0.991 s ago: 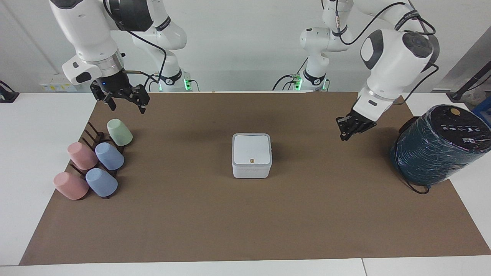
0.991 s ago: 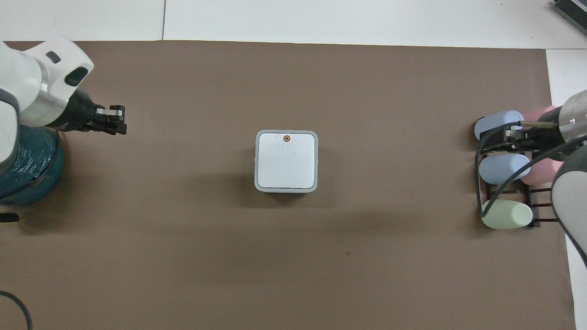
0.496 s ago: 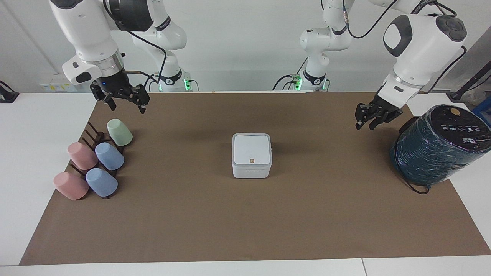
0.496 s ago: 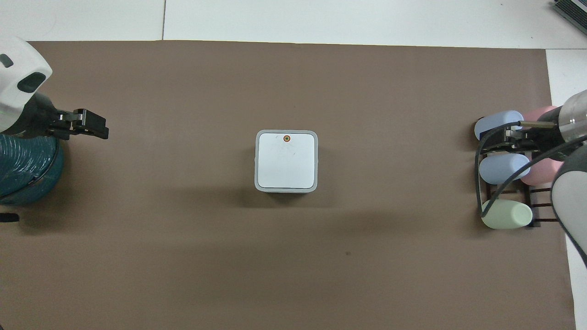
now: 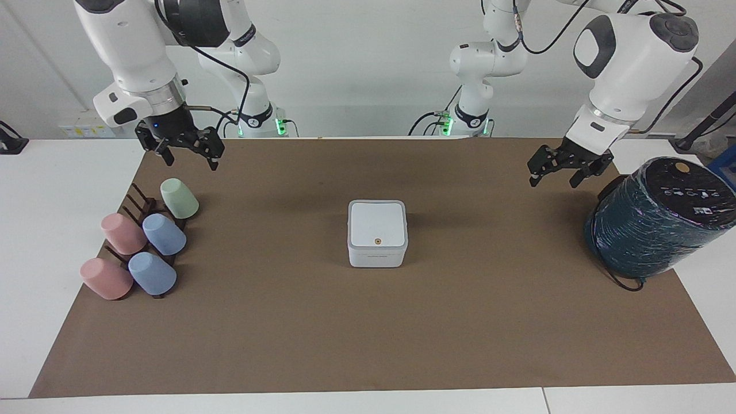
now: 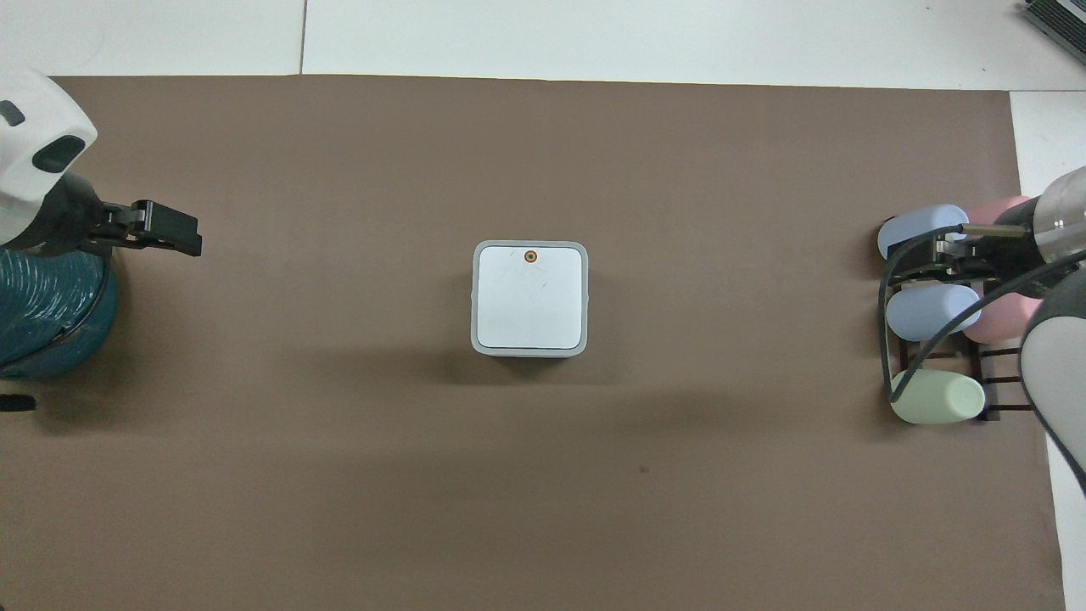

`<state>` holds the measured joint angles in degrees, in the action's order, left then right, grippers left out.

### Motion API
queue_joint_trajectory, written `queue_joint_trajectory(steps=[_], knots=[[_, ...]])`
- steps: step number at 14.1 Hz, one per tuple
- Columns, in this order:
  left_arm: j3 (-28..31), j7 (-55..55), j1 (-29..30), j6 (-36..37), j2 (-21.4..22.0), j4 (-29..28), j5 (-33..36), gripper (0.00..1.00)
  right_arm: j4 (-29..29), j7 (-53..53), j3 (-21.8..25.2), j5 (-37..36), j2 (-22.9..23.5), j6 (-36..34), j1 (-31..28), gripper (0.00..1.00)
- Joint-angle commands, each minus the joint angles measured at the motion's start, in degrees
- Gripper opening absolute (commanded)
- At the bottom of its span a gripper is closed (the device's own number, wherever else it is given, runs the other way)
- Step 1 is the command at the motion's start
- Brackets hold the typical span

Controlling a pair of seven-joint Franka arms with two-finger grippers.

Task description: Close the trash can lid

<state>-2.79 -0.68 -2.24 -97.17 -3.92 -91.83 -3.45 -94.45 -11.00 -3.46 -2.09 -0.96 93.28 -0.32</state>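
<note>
The small white trash can (image 5: 377, 256) stands in the middle of the brown mat. Its white lid (image 5: 377, 223) lies flat on it, with the orange-brown dot at the edge farther from the robots; it also shows in the overhead view (image 6: 530, 297). My left gripper (image 5: 554, 178) hangs open and empty in the air over the mat beside the teal cylinder, well apart from the can; it also shows in the overhead view (image 6: 174, 238). My right gripper (image 5: 191, 162) waits open and empty above the cup rack, its tip over the cups in the overhead view (image 6: 937, 255).
A large dark teal wrapped cylinder (image 5: 655, 221) stands at the left arm's end of the table, with a cable under it. A dark rack with pink, blue and green cups (image 5: 144, 241) lies at the right arm's end. The brown mat (image 5: 368, 333) covers the table's middle.
My left gripper has risen and drawn away from the can toward the teal cylinder, and its fingers have spread. The right arm, the can and the lid have not moved.
</note>
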Motion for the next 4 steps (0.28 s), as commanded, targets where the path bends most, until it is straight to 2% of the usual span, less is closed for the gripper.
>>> queue_joint_trajectory(steps=[1, 4], knots=[[-0.2, 0.6, 0.3, -0.2, 0.9, -0.6, 1.3, 1.0, 0.1, 1.5, -0.3, 0.2, 0.0, -0.6, -0.5, 1.0], [-0.1, 0.7, 0.4, 0.0, 1.0, -0.5, 1.3, 1.0, 0.1, 1.5, -0.3, 0.2, 0.0, -0.6, -0.5, 1.0]])
